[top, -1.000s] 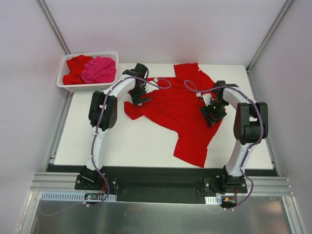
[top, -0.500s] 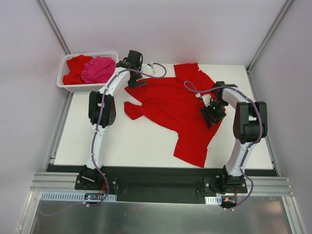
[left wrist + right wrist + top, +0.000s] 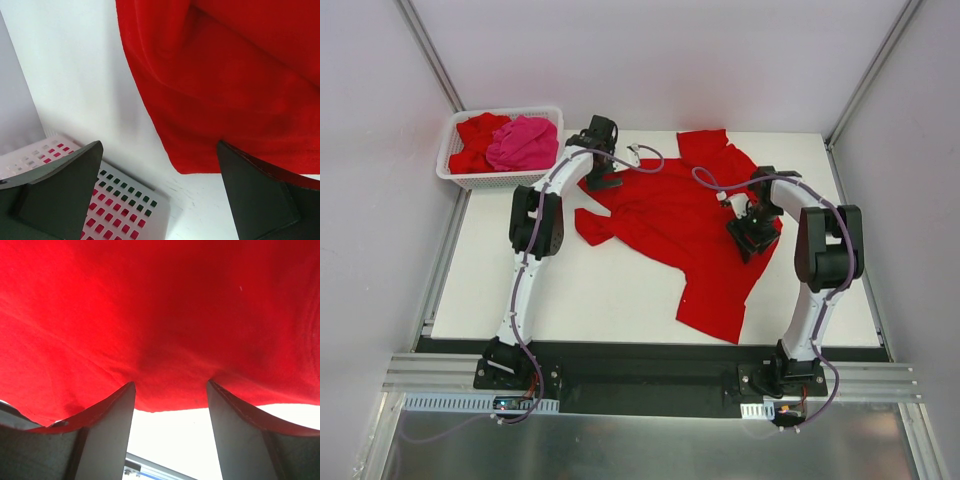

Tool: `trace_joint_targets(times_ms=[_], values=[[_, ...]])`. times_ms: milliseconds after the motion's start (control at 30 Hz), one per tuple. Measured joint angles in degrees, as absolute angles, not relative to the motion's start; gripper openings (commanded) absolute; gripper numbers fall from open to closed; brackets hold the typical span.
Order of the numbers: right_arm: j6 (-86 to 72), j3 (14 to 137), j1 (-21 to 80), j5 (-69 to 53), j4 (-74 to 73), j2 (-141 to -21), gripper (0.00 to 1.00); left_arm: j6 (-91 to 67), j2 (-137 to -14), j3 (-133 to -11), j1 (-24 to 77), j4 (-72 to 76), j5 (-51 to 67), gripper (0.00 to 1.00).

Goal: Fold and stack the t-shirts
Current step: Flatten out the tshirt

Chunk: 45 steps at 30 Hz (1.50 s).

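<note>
A white plastic lattice basket (image 3: 470,180) stands at the far left corner of the flat white rectangular tabletop (image 3: 600,290). Along the table's near edge runs a black mounting plate (image 3: 650,372) on a silver aluminium rail (image 3: 430,378). Pale grey walls (image 3: 650,60) enclose the space.

Between the left fingers (image 3: 60,190) lies bare counter (image 3: 75,75), the basket (image 3: 130,210) close beside one and the red t-shirt (image 3: 240,90) just ahead. The same cloth blocks the way ahead of the right fingers (image 3: 240,435).

Bright, even light; soft shadows; red t-shirt (image 3: 160,315) blurred close-up.
</note>
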<state>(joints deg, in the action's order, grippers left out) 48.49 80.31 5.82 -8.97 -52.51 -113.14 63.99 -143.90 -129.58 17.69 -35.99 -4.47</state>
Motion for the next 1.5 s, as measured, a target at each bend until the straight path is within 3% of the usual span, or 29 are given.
trace_joint_targets(times_ms=[567, 900, 1100, 1300, 1500], values=[[50.94, 74.17, 9.08, -5.34, -51.03, -110.08, 0.58, 74.32, -144.05, -125.4, 16.75, -25.91, -10.5, 0.99], [54.76, 67.55, 11.49, 2.72, -50.33, -106.61, 0.59, 78.74, -138.93, -110.85, 16.05, -8.43, -14.48, 0.99], [56.1, 68.66, 11.05, 5.02, -52.01, -108.03, 0.69, 81.73, -136.81, -102.78, 14.94, 4.03, -17.02, 0.99], [56.31, 70.87, 10.31, 4.43, -52.05, -108.44, 0.88, 84.2, -136.79, -99.42, 13.5, 14.59, -18.76, 0.99], [56.45, 71.48, 10.15, 4.25, -51.9, -108.73, 0.95, 79.2, -130.32, -95.48, 14.39, 16.64, -20.43, 0.99]])
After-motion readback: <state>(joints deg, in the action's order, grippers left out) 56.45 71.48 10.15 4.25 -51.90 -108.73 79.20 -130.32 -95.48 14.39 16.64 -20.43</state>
